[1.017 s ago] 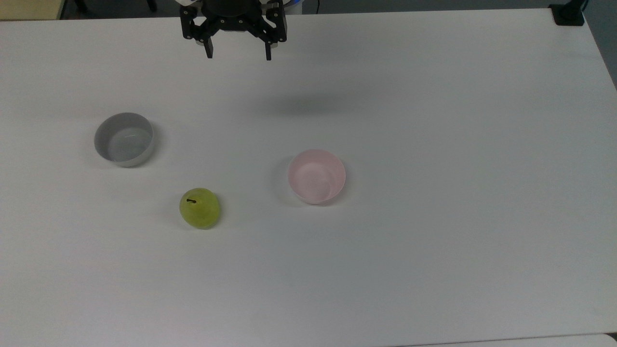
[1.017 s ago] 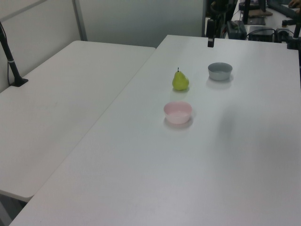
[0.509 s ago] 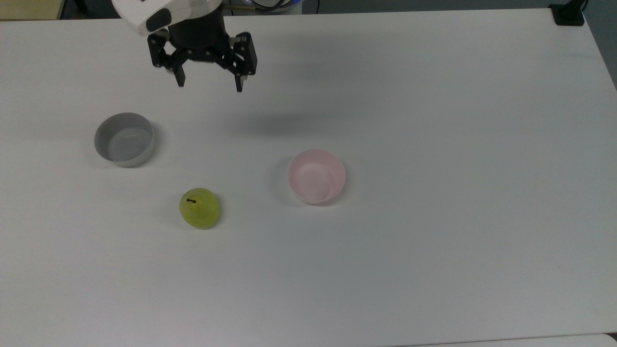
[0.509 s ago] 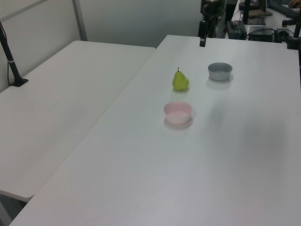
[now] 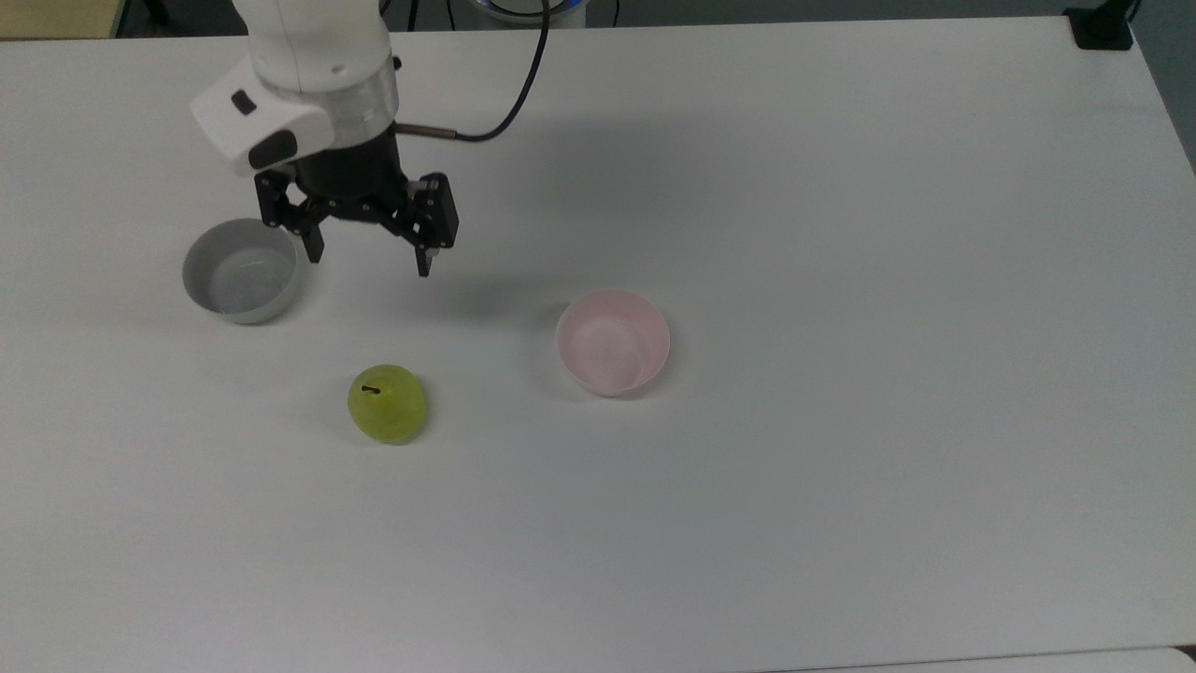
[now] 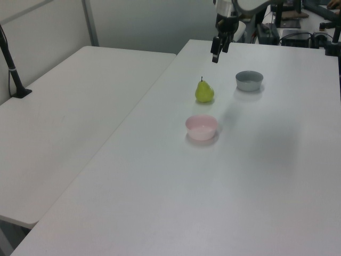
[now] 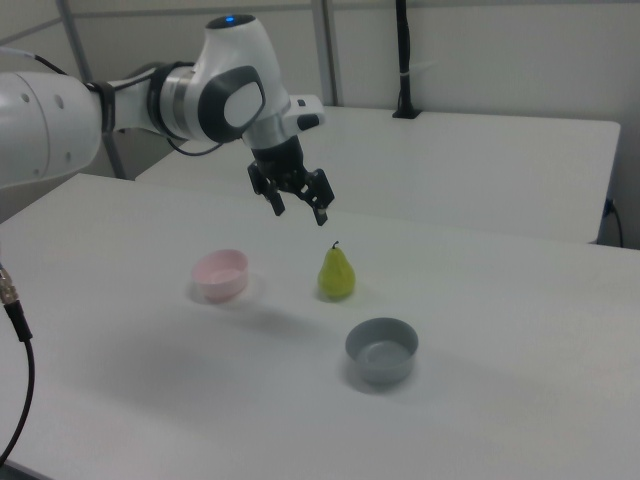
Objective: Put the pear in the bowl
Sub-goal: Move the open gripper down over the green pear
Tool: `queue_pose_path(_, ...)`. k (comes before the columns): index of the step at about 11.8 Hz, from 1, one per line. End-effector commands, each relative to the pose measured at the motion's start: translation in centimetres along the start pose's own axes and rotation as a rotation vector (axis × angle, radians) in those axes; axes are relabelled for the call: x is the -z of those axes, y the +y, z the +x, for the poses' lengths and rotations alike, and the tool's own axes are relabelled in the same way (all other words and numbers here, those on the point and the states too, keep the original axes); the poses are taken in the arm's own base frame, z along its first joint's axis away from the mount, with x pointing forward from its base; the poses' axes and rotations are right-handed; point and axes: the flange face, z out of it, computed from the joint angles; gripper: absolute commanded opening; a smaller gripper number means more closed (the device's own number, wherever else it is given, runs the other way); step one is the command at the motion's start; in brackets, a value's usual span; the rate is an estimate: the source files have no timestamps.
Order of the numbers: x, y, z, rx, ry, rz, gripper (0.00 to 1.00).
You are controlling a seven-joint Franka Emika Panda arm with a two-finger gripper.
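Note:
The yellow-green pear (image 5: 387,404) (image 6: 204,92) (image 7: 337,272) stands upright on the white table, its dark stem up. The pale pink bowl (image 5: 613,342) (image 6: 201,127) (image 7: 221,274) sits empty to the pear's right in the top view. My gripper (image 5: 370,263) (image 6: 214,56) (image 7: 301,211) hangs open in the air with nothing between its fingers. In the top view it is farther up the picture than the pear, beside the grey bowl; the right view shows it raised well above the pear's stem.
A grey-white straight-sided bowl (image 5: 241,270) (image 6: 249,80) (image 7: 381,350) stands empty at the top view's left, close to the gripper. A second white table (image 6: 69,112) adjoins at the left view's left. A black cable (image 5: 509,93) trails from the arm.
The arm has come down the top view and leftward, from the table's far edge toward the pear. The gripper stays open. Pear and bowls have not moved.

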Motion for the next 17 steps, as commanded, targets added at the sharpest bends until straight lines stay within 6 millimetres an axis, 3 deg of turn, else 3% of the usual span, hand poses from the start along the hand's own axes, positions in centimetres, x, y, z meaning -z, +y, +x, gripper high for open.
queue_pose_path(1,-3.8,-0.2,1.1,0.049,0.056,-0.041,1.0)
queue_pose_path(7,-12.8,-1.5,1.7,0.099,0.07,-0.062,1.0)
queue_pose_path(10,-15.5,-1.9,1.7,0.118,0.075,-0.072,1.0)
queue_pose_path(17,-17.3,-1.9,1.7,0.129,0.079,-0.077,0.97)
